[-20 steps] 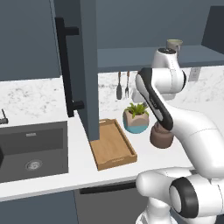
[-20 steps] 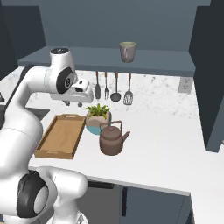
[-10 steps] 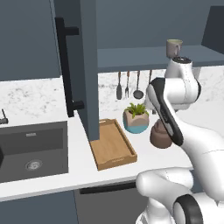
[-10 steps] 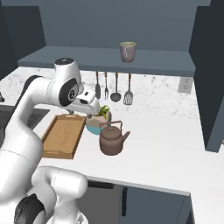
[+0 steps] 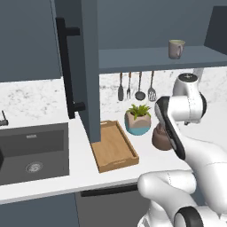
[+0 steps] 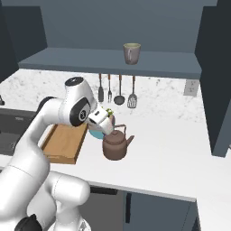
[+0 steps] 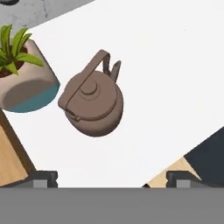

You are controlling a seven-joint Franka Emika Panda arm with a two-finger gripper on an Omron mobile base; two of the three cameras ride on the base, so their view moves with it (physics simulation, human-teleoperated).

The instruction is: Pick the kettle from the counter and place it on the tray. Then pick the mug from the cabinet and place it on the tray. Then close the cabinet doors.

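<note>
The dark-brown kettle point(image 7: 92, 103) stands upright on the white counter point(image 6: 171, 144), next to a teal-and-tan plant pot point(image 7: 24, 83). My gripper point(image 7: 111, 179) hangs above the kettle point(image 6: 116, 145), open wide, with nothing between its fingertips point(image 7: 43, 178). In the left base view my arm covers part of the kettle point(image 5: 160, 137). The wooden tray point(image 6: 63, 143) lies bare to the left of the pot, and its other view point(image 5: 113, 146) shows it under the open door. The grey-green mug point(image 6: 131, 53) stands on the cabinet shelf point(image 6: 113, 61), also seen as the mug point(image 5: 176, 48).
Both cabinet doors stand open: the left door point(image 5: 91, 66) with its black bar handle point(image 5: 66, 66) juts over the tray, the right door point(image 6: 216, 76) over the counter's right end. Kitchen utensils point(image 6: 119, 90) hang on the wall behind the pot. A dark sink point(image 5: 31, 150) lies further left.
My hand has swung down and to the right, from above the tray's far end to just over the kettle. Kettle, mug and tray have not moved.
</note>
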